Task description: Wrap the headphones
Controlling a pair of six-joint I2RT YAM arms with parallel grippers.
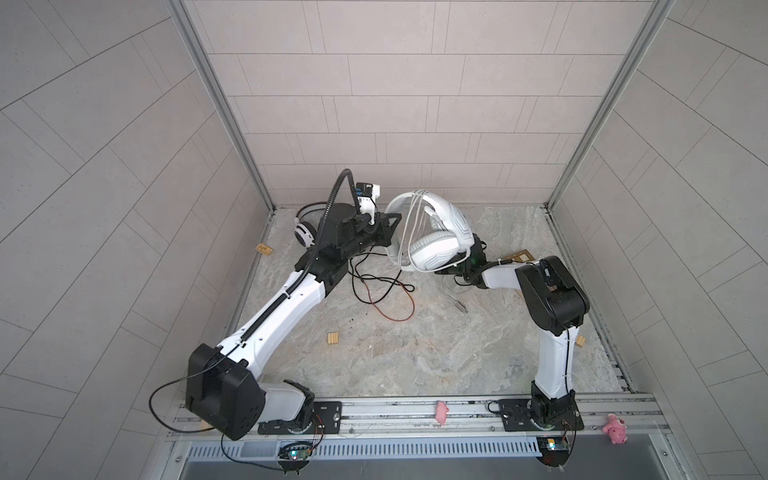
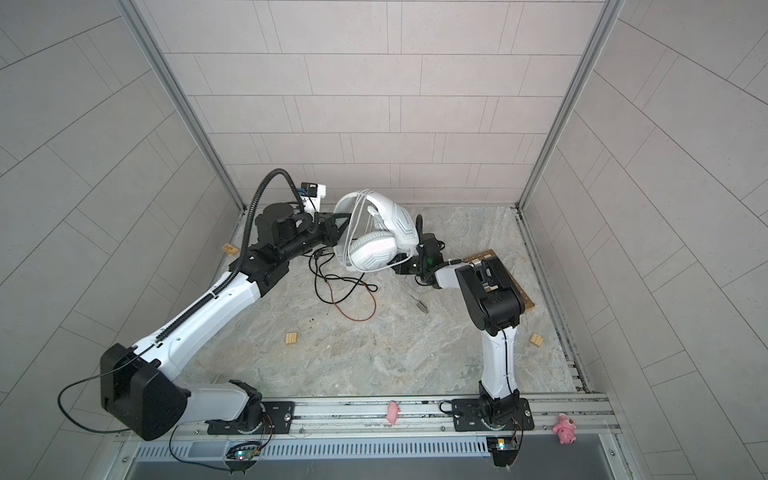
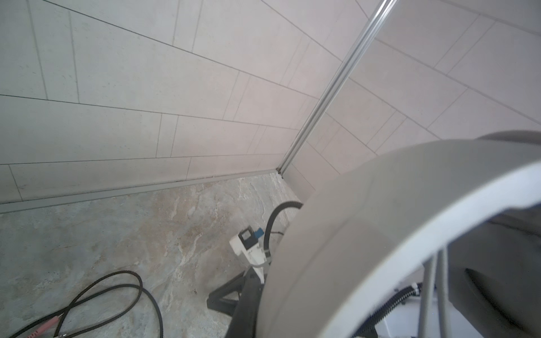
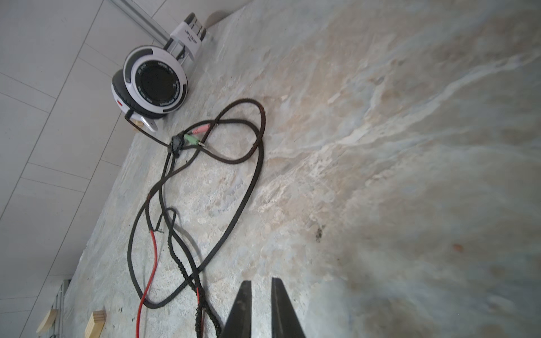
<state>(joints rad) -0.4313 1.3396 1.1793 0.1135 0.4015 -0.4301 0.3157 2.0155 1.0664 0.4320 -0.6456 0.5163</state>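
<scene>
The pale-grey headphones hang in the air at the back middle, with whitish cable wound across the headband. My left gripper is shut on that headband, which hides its jaws in the left wrist view. My right gripper lies under the lower cup; only a slit shows between its jaws, with nothing in it. The cable's plug dangles near the floor. The white, black-striped headphones stand in the back left corner. Their black-red cable lies in loose loops on the floor.
Small wooden blocks lie about the floor. A wooden board sits under the right arm. Two pink toys rest on the front rail. Tiled walls close in three sides.
</scene>
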